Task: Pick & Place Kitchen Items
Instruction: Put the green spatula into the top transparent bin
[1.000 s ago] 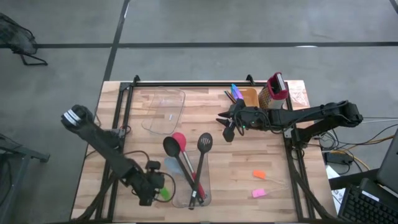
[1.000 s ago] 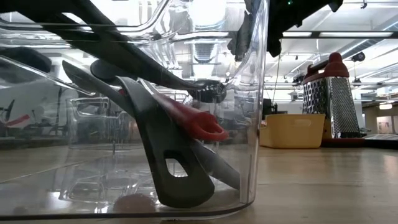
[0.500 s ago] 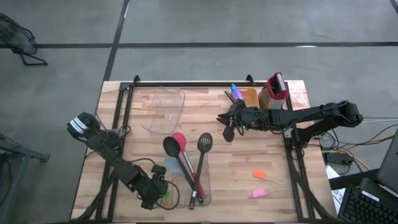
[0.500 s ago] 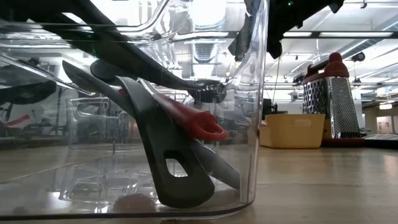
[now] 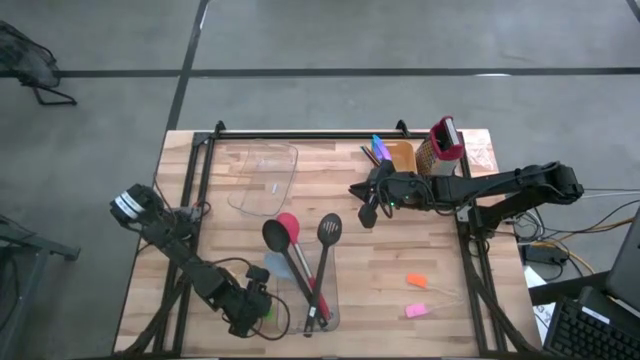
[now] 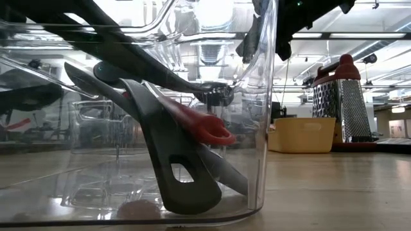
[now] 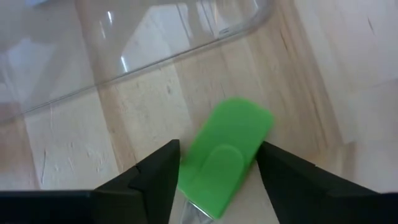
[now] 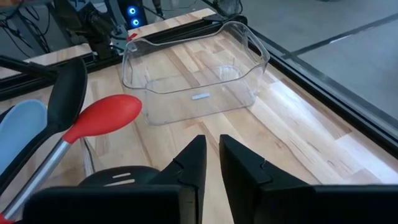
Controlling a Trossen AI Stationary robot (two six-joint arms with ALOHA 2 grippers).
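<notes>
A flat green piece [image 7: 227,152] lies on the wood near the table's front left, beside a clear container [image 5: 330,300]. My left gripper [image 7: 217,168] is open and points down at it, with one finger on either side of it; I cannot tell whether they touch it. The container holds a red spoon [image 5: 288,228], a black spoon [image 5: 275,236], a light-blue spoon [image 8: 22,127] and a black slotted turner [image 5: 329,228], all leaning on its rim. My right gripper [image 8: 212,158] hangs above the table's middle, its fingers nearly together with nothing between them.
A second clear container [image 5: 265,175] stands at the far left. At the far right are a yellow bin [image 5: 402,155], coloured sticks [image 5: 378,150] and a red-topped grater [image 5: 445,140]. An orange chunk [image 5: 417,282] and a pink chunk [image 5: 416,311] lie at the near right.
My left gripper has sunk toward the green piece and gone a little toward the table's near right. The utensils and containers have stayed where they were.
</notes>
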